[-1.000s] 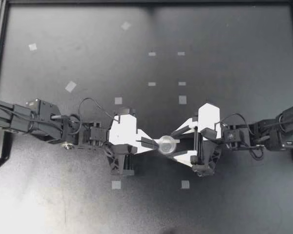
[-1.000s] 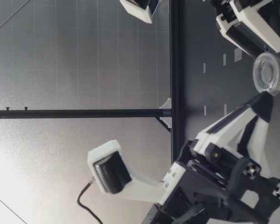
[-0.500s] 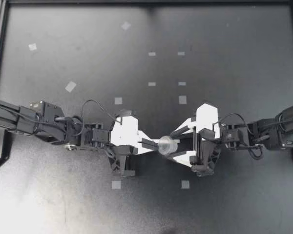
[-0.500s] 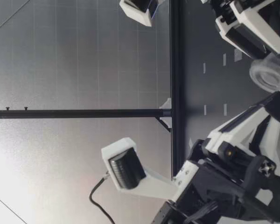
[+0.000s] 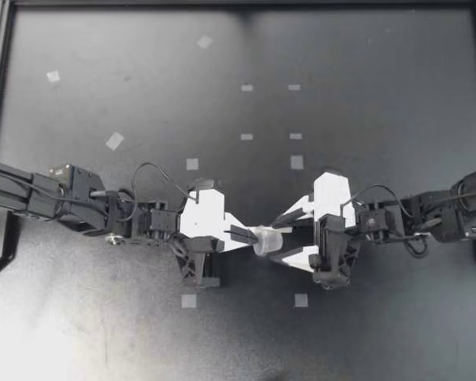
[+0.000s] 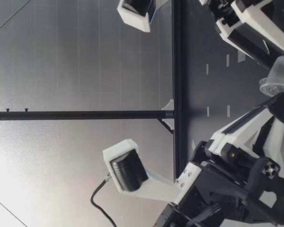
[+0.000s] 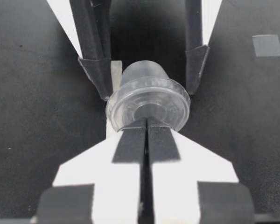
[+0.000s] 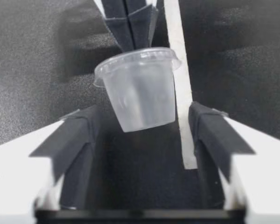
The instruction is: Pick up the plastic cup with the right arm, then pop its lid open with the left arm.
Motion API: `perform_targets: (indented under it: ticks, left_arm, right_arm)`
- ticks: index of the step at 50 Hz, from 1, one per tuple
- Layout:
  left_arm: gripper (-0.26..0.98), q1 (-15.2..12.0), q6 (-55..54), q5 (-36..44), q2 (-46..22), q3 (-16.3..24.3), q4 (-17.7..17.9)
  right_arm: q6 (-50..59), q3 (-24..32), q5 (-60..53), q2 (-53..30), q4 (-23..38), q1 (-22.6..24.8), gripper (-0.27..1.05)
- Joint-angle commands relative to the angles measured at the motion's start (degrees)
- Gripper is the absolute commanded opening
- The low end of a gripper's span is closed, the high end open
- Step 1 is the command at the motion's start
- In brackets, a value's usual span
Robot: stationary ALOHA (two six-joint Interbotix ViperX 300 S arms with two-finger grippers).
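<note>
A small clear plastic cup (image 5: 265, 239) with a lid hangs on its side above the black table (image 5: 365, 71), between my two arms. My left gripper (image 5: 251, 234) is shut on the edge of its lid; the left wrist view shows the pads pressed together at the rim (image 7: 148, 105). My right gripper (image 5: 279, 239) stands open around the cup's body. In the right wrist view the cup (image 8: 140, 93) sits between its fingers (image 8: 79, 135) with a gap on each side. The low view shows the cup (image 6: 276, 82) held just above the table.
Small white tape squares dot the table, such as one (image 5: 192, 164) behind the left gripper and one (image 5: 301, 300) in front of the right. A black frame (image 5: 0, 79) runs along the table's left and far edges.
The cup has turned from lid-up onto its side. The right gripper has slid toward it, around the cup's body, and its fingers have narrowed a little.
</note>
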State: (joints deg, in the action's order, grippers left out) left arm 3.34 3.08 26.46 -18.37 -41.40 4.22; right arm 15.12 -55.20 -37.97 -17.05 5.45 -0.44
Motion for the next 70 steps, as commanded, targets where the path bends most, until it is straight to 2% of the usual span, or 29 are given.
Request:
perform_targets:
  ticks: [1, 16, 40, 45, 52, 54, 57, 60, 63, 67, 70]
  left_arm:
    - [-0.09, 0.09, 0.00, 0.62, 1.14, 1.05, -0.09]
    - [-0.09, 0.00, 0.00, 0.35, 1.14, 0.97, -0.09]
    - [-0.09, 0.00, -0.09, -0.18, 1.67, 0.88, 0.00]
    - [-0.09, 0.00, -0.35, -0.70, 3.34, 0.09, 0.44]
    - [-0.09, 0.00, -2.02, 2.90, 10.11, -3.34, 0.88]
    - [-0.09, 0.00, -3.52, 5.89, 12.22, -4.83, 1.67]
    - [-0.09, 0.00, -7.82, 10.20, 14.59, -6.94, 4.83]
    - [-0.09, -0.09, -15.12, 12.48, 15.64, -8.26, 10.55]
    - [-0.08, -0.09, -23.99, 12.66, 15.91, -9.05, 13.71]
    - [-0.05, -0.09, -39.81, 12.57, 15.64, -10.20, 11.87]
    - [0.00, -0.09, -50.10, 13.01, 15.82, -10.90, 7.65]
  right_arm:
    - [-0.26, 0.70, 0.70, 1.14, 0.44, 0.26, 0.57]
    - [-1.32, 1.49, 0.97, 0.79, 0.44, 0.26, 0.48]
    - [-1.49, 0.97, 1.76, 2.11, 0.53, 0.35, 0.25]
    - [-1.49, -0.18, 0.79, 3.87, 0.53, 0.26, 0.24]
    - [-2.29, -4.39, -7.12, 11.69, 0.62, 0.26, 0.24]
    - [-2.90, -6.24, -10.99, 14.41, 0.53, 0.26, 0.24]
    - [-4.13, -8.96, -17.67, 17.31, 0.53, 0.26, 0.24]
    - [-5.62, -11.69, -25.31, 18.90, 0.53, 0.26, 0.24]
    - [-7.12, -13.62, -32.26, 19.07, 0.53, 0.26, 0.24]
    - [-10.20, -15.21, -42.10, 17.23, 0.62, 0.26, 0.24]
    - [-11.51, -15.03, -45.79, 14.85, 0.53, 0.26, 0.24]
